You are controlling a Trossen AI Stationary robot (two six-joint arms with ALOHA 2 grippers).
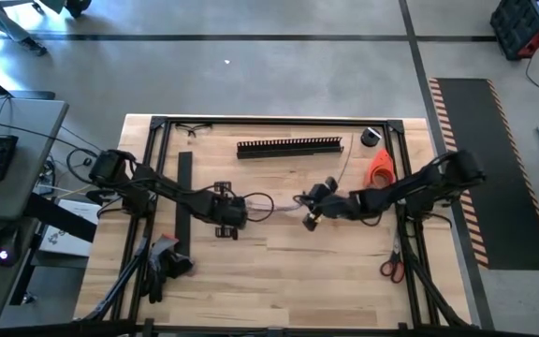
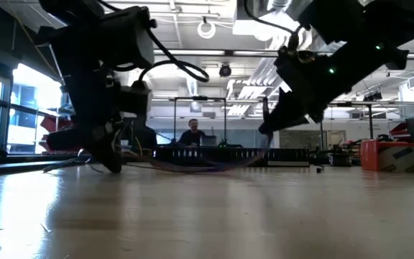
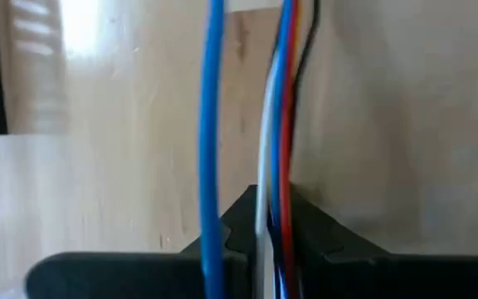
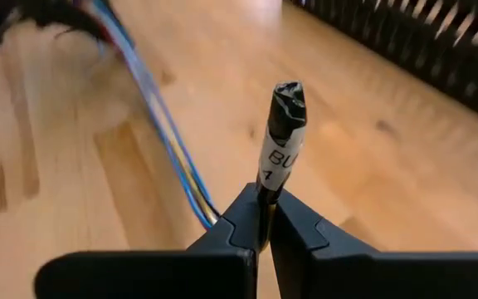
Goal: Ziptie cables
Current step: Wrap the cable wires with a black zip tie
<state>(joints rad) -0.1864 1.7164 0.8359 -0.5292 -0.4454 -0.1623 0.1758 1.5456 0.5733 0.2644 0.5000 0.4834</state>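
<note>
The cables (image 1: 268, 201) are a bunch of thin blue, white, red and dark wires strung between my two grippers at mid-table. In the low view the cables (image 2: 207, 165) sag toward the tabletop. My left gripper (image 1: 235, 212) is shut on one end, low over the wood (image 2: 110, 162). My right gripper (image 1: 309, 213) is shut on the other end and stands higher (image 2: 272, 126). That end is a taped tip with a white label (image 4: 279, 154). My left gripper (image 3: 264, 228) pinches the white, red and blue wires (image 3: 274, 191) between its two fingers, which lie along them. One blue wire (image 3: 212, 149) runs outside the pinch, over a finger. The wires run on over the wood. My right gripper (image 4: 264, 220) pinches the bunch just behind its black-taped, labelled tip (image 4: 282, 116). The tip sticks out past the fingertips. The rest of the wires (image 4: 160, 124) leave beside the fingers and trail away toward the left gripper, this end lifted clear of the table.
A long black slotted strip (image 1: 288, 147) lies near the far edge, and a second black strip (image 1: 184, 192) lies beside the left arm. An orange object (image 1: 380, 167) and a small black roll (image 1: 371, 137) sit far right. Scissors (image 1: 391, 269) lie near right. A person (image 2: 192, 133) sits beyond the table.
</note>
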